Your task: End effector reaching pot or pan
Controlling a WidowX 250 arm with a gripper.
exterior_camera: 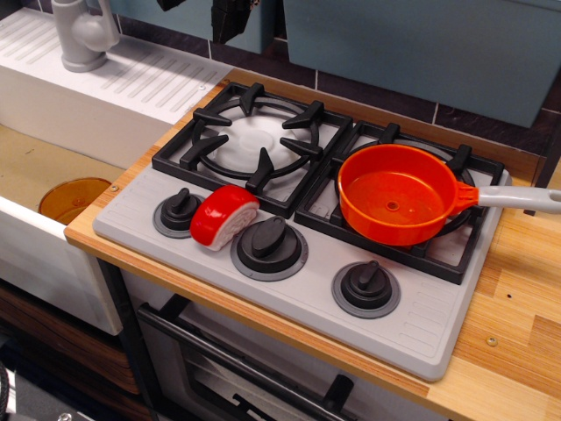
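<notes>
A: Where's the gripper (pixel 230 17)?
B: Top edge, over the worktop's back-left corner. Mostly cropped, so can't tell if fingers are apart or together.
A: And the pan (pixel 399 193)?
B: On the burner twd the right edge, handle (pixel 517 198) pointing right (well apart from gripper). Reach barely begun; whole approach left, I'd say.
</notes>
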